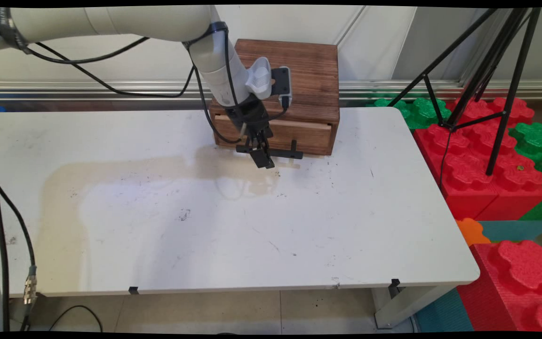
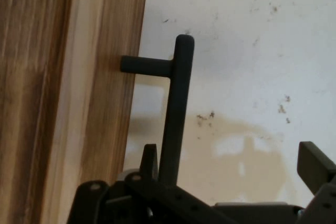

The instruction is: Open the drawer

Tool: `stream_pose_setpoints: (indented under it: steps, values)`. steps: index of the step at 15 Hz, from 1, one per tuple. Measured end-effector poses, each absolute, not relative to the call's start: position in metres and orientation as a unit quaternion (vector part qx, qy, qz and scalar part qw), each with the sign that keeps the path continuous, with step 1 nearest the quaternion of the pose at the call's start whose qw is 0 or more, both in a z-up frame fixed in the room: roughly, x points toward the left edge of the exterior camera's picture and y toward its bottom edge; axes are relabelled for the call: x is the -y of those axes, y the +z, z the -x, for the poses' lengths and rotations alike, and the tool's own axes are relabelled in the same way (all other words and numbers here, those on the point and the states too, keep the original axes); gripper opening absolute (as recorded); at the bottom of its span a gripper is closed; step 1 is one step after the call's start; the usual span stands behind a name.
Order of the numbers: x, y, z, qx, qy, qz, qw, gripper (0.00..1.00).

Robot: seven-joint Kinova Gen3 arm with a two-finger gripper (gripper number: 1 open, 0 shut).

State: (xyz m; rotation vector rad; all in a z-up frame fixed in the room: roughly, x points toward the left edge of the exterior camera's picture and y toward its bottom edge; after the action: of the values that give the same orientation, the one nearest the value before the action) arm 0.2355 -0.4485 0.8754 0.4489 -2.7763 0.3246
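My pincer (image 1: 264, 159) hangs low over the back of the white counter (image 1: 205, 226), right at the front of a wooden drawer box (image 1: 308, 70). It is open. In the hand view the drawer's black handle (image 2: 178, 108) runs up between my two fingers. It passes just beside the near finger (image 2: 149, 156), while the other finger (image 2: 315, 163) stands well apart on the far side. I cannot tell whether the near finger touches the bar; nothing is gripped.

The handle is a slim, round, matte black bar. It is held off the drawer front (image 1: 308, 134) by short posts of the same black stuff, so there is a gap behind it, and one post shows clearly in the hand view. In the main view the bar lies level just above the counter. My pincer crosses it left of its middle.

The box is dark, reddish-brown wood with a strong streaked grain. It is square-edged, with a paler strip along the top of the drawer front. I cannot tell whether the drawer is fully shut or out a crack.

The counter is smooth and white with rounded corners. It is scuffed with small dark specks and carries a wide tan stain (image 1: 64, 188) across its left half. To the right of it stand a black tripod (image 1: 501, 94) and big red foam blocks (image 1: 487, 174) with knobbly tops, with green ones (image 1: 417, 110) among them.
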Motion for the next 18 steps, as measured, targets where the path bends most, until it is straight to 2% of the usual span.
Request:
stream_pose_setpoints:
  steps: [18]
  values:
    - [0.473, 0.831, -0.239, 0.986, 0.105, -0.081, 0.101, 1.00]
